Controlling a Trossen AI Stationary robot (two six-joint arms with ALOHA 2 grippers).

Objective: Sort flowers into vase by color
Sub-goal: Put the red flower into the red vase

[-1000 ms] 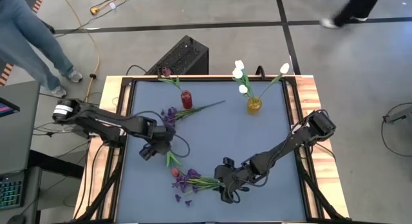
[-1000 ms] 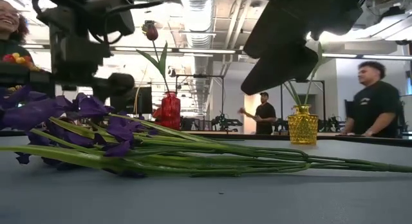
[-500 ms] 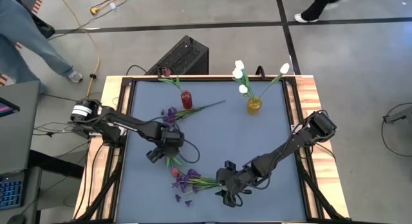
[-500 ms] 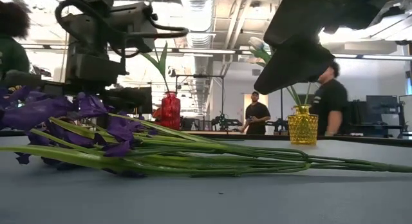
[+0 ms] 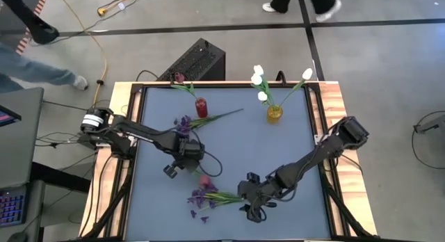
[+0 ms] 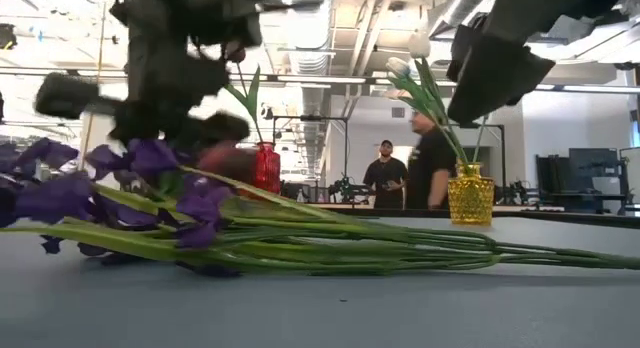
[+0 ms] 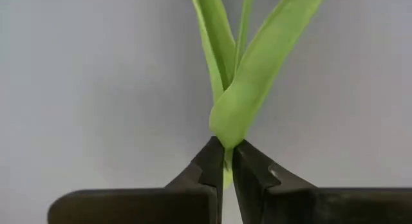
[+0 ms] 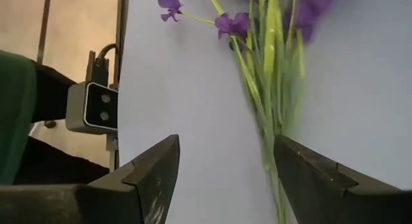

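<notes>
Jaws of my left gripper (image 7: 225, 165) pinched on a green stem (image 7: 226, 174), seen only at the wrist, its red bud (image 5: 205, 181) seemingly mid-table from above, right gripper (image 8: 222, 169) agape beside purple flowers (image 8: 270, 69) lying flat.

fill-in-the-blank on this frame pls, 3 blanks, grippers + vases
1. The left gripper is shut on a thin ____ stem.
2. The right gripper stands ____ next to the purple flowers.
3. The white tulips stand in the ____ vase, while the red vase holds one stem.

Missing words: green; open; yellow
</notes>
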